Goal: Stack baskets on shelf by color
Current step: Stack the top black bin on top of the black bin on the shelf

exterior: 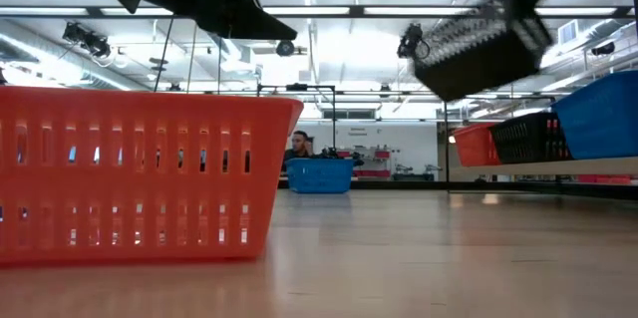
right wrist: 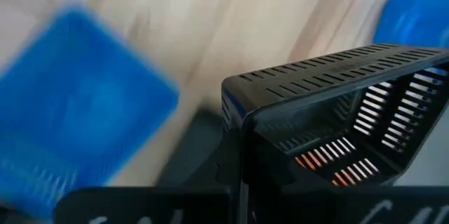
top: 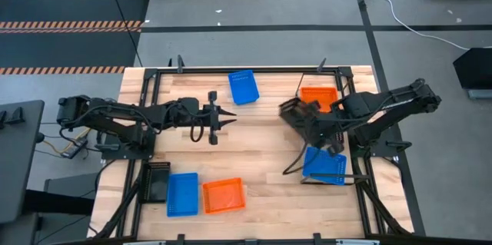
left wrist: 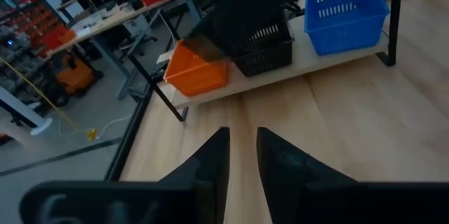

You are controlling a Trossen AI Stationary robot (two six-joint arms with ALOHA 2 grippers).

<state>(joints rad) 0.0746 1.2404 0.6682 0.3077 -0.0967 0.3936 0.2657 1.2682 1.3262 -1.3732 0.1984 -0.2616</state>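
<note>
My right gripper (top: 306, 119) is shut on a black basket (exterior: 478, 47), which hangs tilted in the air beside the shelf (exterior: 558, 167) at the table's right. On the shelf stand an orange basket (top: 319, 95), a black basket (left wrist: 265, 53) and a blue basket (top: 324, 164). My left gripper (left wrist: 242, 147) hovers over the table's middle, pointing toward the shelf, its fingers a narrow gap apart with nothing between them. My right gripper holds the black basket by a side wall near a corner of its rim (right wrist: 237, 97), coming from above and slanting down. The dark fingers merge with the dark wall, so the kind of hold does not show. The basket is lifted clear and tilted.
A blue basket (top: 244, 87) sits on the table near its far edge. Near the front left lie a black basket (top: 156, 181), a blue basket (top: 182, 193) and an orange basket (top: 224, 195). Bare wood lies between the two arms.
</note>
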